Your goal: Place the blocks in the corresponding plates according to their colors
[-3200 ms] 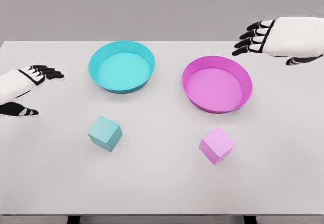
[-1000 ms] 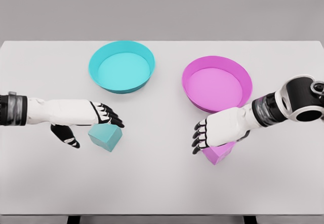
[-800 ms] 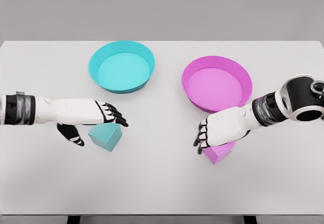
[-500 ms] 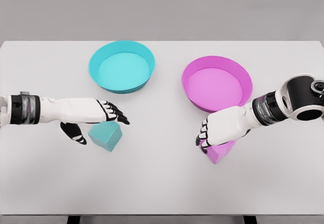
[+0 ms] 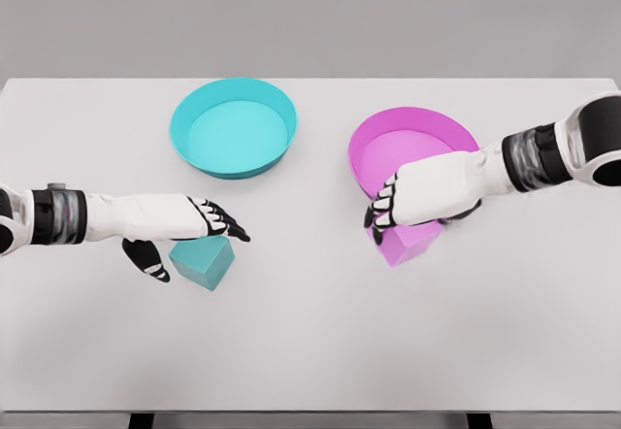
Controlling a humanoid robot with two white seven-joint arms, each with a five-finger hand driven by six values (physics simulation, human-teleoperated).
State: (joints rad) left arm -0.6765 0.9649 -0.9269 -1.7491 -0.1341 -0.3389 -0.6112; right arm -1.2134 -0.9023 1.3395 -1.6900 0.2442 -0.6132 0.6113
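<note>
Teal plate (image 5: 234,126) beyond teal block (image 5: 203,260)

Teal block (image 5: 202,261) on table, pink block (image 5: 406,242) (tilted) held

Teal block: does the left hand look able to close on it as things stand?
Probably yes. The left hand sits right at the teal block, fingers spread over its top edge and thumb by its left side, not yet closed. Nothing lies between them; the teal plate is behind, well apart.
</note>
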